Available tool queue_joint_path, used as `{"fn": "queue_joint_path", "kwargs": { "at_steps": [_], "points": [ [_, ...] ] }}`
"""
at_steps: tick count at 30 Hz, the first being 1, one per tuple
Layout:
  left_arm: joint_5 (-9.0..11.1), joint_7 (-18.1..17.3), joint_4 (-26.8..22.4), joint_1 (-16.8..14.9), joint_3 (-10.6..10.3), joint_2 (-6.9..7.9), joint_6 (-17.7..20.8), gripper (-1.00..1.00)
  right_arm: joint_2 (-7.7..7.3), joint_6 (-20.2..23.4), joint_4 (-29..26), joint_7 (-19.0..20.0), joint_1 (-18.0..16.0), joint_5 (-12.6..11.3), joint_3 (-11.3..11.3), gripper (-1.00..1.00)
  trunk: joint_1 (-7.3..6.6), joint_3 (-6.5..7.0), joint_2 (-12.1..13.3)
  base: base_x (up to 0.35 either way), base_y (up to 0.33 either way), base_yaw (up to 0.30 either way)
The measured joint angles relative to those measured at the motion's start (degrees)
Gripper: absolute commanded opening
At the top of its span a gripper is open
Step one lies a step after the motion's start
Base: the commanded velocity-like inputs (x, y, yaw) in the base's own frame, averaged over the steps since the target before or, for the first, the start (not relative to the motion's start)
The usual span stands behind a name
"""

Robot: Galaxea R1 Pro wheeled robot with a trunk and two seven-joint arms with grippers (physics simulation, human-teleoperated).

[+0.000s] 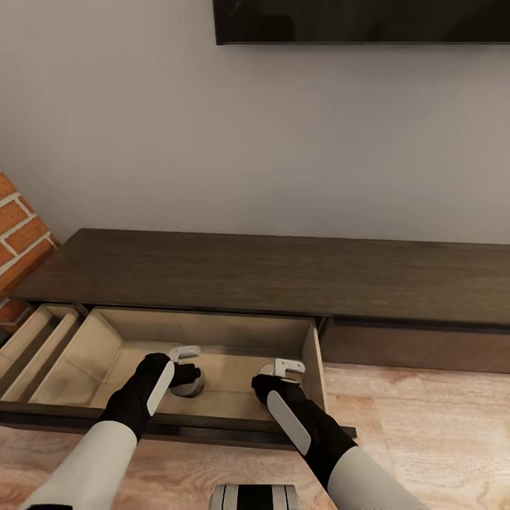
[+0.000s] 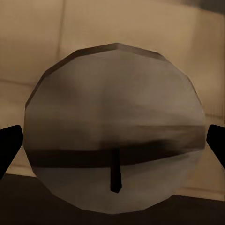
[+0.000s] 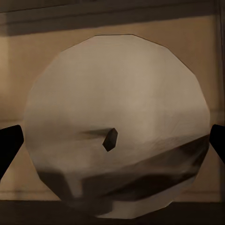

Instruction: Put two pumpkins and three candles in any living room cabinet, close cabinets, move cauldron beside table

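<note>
Left gripper (image 1: 185, 363) clenched on a candle (image 2: 115, 136), right gripper (image 1: 283, 368) on another candle (image 3: 117, 131), near the open cabinet (image 1: 212, 340) drawer's front edge; light, stiff, smooth — best gripped across round sides.

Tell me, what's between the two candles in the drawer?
Head view: bare pale beige drawer floor separates the short cream candle at the left gripper from the one at the right gripper.

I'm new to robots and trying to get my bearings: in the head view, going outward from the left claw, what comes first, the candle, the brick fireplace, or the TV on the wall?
1. The candle, between the left claw's fingers, inside the open drawer.
2. The brick fireplace, off to the left.
3. The TV, high on the wall.
</note>
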Motion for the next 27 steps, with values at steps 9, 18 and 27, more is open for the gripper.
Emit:
{"fn": "queue_joint_path", "kwargs": {
  "at_steps": [9, 18, 27],
  "points": [
    [0.0, 0.0, 0.0, 0.0, 0.0, -0.02, 0.0, -1.0, 0.0, -0.2, 0.1, 0.0, -0.1, 0.0, 0.0, -1.0, 0.08, -0.66, 0.0, 0.0, 0.0, 0.0],
    [0.0, 0.0, 0.0, 0.0, 0.0, -0.02, 0.0, 1.0, 0.0, -0.1, 0.1, 0.0, -0.1, -0.1, 0.0, 1.0, 0.08, -0.66, 0.0, 0.0, 0.0, 0.0],
    [0.1, 0.0, 0.0, 0.1, 0.0, -0.08, 0.0, 1.0, 0.0, 0.0, 0.1, 0.1, -0.1, -0.1, 0.1, 1.0, 0.02, -0.23, 0.0, 0.0, 0.0, 0.0]
  ]
}}
